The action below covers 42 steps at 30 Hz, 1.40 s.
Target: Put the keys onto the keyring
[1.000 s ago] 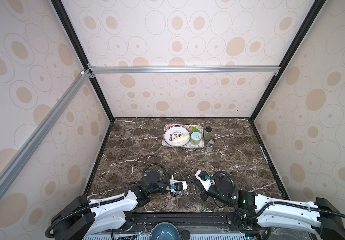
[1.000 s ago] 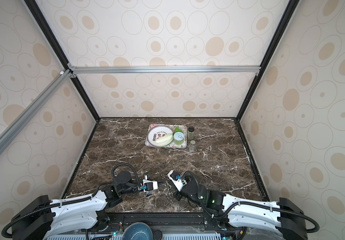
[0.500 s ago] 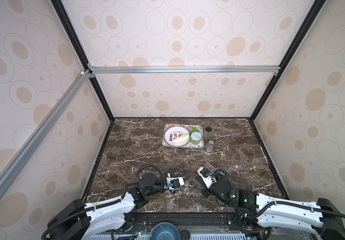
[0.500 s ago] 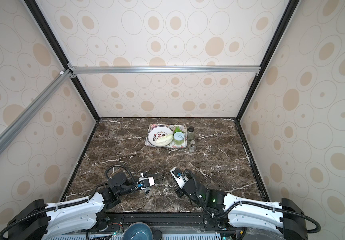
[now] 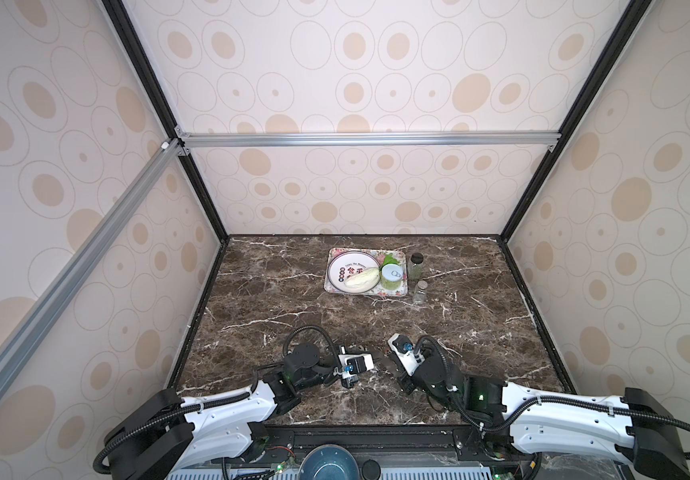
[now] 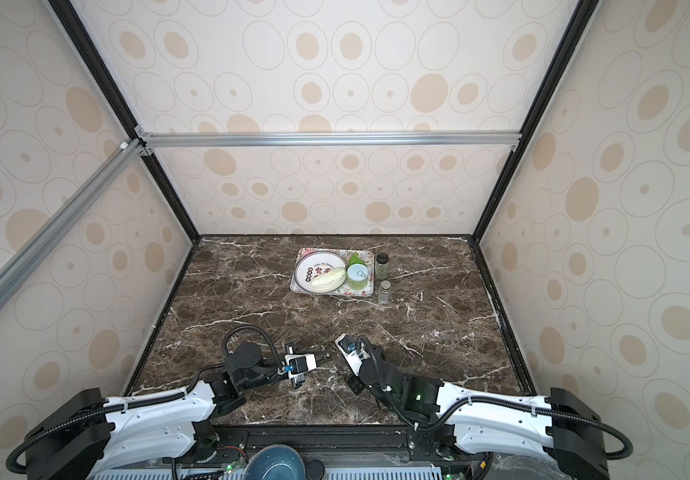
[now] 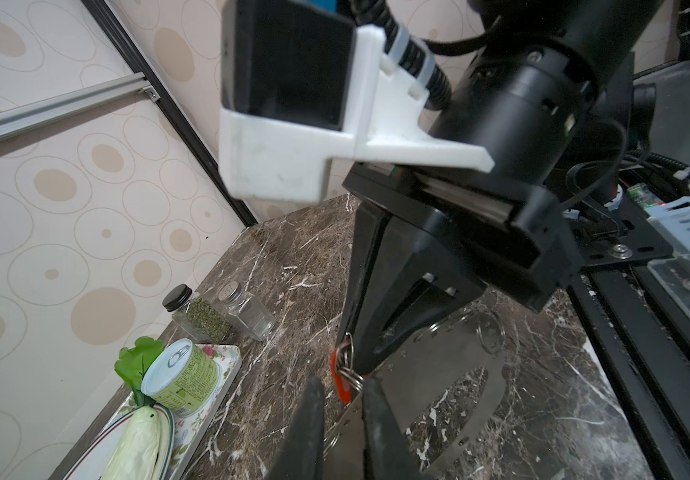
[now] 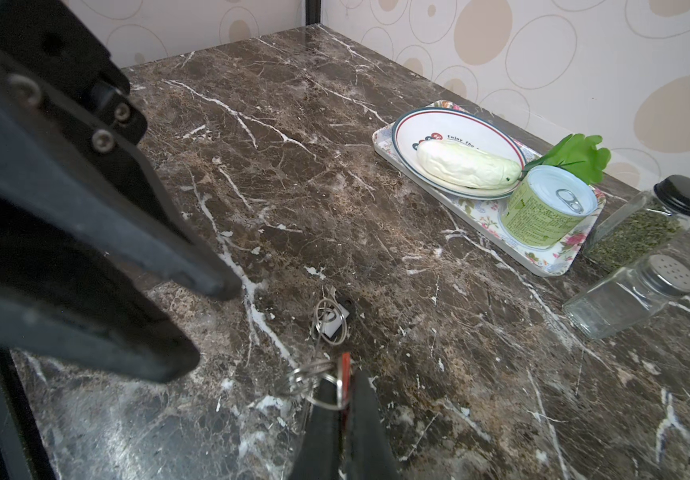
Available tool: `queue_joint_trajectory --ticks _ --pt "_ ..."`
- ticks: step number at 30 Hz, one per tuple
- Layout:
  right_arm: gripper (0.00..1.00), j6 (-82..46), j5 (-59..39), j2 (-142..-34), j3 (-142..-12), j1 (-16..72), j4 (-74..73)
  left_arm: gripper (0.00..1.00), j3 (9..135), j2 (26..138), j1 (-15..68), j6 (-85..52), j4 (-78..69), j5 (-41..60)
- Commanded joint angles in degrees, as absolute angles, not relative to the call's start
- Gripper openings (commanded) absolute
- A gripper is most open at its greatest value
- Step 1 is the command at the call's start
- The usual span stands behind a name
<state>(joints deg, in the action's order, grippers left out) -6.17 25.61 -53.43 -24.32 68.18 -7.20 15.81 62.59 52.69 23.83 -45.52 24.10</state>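
Right wrist view: we see the right gripper (image 8: 341, 399) clenched on the red-tag key (image 8: 345, 368). The black-tag key (image 8: 332, 318), white label up, lies on the table (image 8: 376, 208) nearby. The left gripper (image 7: 343, 403) pinches the flat grey keyring (image 7: 451, 361).

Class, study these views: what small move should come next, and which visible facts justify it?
Probably the right claw should ease the split ring of the red-tagged key into a small rim hole of the keyring plate. That claw pinches the key at the plate's edge, which the left claw appears to grip. The ring does not look threaded yet, and the black-tagged key lies on the marble.
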Motion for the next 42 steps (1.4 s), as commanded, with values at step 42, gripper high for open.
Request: queue_joint_trajectory --ticks 42 --pt "0.0 -11.4 31.3 -56.3 -25.3 68.5 -12.5 0.21 17.3 68.2 52.8 15.3 -54.7 20.4"
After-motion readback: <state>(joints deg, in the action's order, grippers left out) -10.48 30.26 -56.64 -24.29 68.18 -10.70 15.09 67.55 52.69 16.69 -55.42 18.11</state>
